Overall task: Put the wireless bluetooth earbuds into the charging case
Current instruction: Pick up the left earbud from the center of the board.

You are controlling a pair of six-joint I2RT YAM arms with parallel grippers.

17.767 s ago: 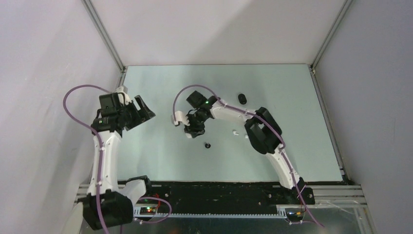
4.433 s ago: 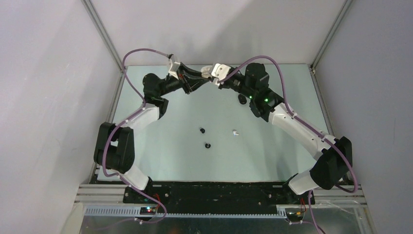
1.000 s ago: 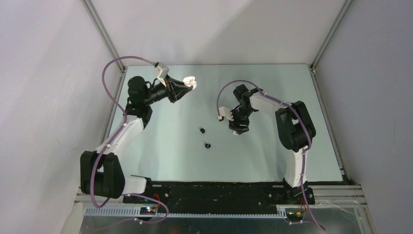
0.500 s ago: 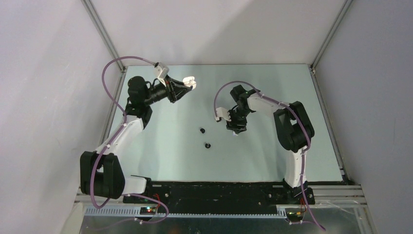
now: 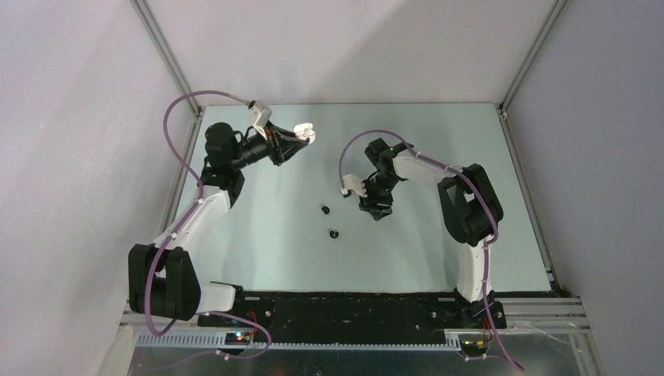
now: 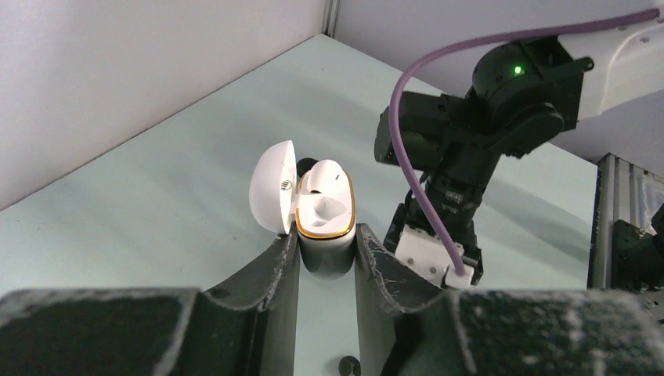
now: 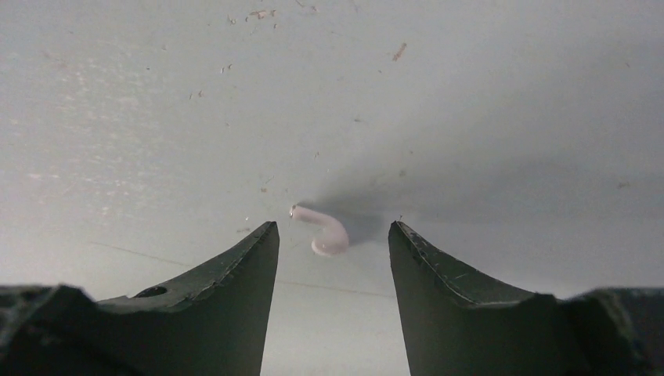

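Pinched the open charging case (image 6: pixel 325 219) between the left fingers (image 6: pixel 270 270), mouth upward, one seated earbud (image 6: pixel 323 175) inside, likely steadied for loading. Spread the right fingers (image 7: pixel 235 274) astride the loose white earbud (image 7: pixel 327 233) on the counter (image 7: pixel 485 94), poised to close.

The pale worktop (image 5: pixel 258 235) carries a white earbud (image 7: pixel 325 231); left of it lie a black earbud (image 5: pixel 324 209) and a second black earbud (image 5: pixel 333 233).

White case (image 6: pixel 325 244) open; white earbud (image 7: pixel 324 230), two black earbuds (image 5: pixel 325 209) loose
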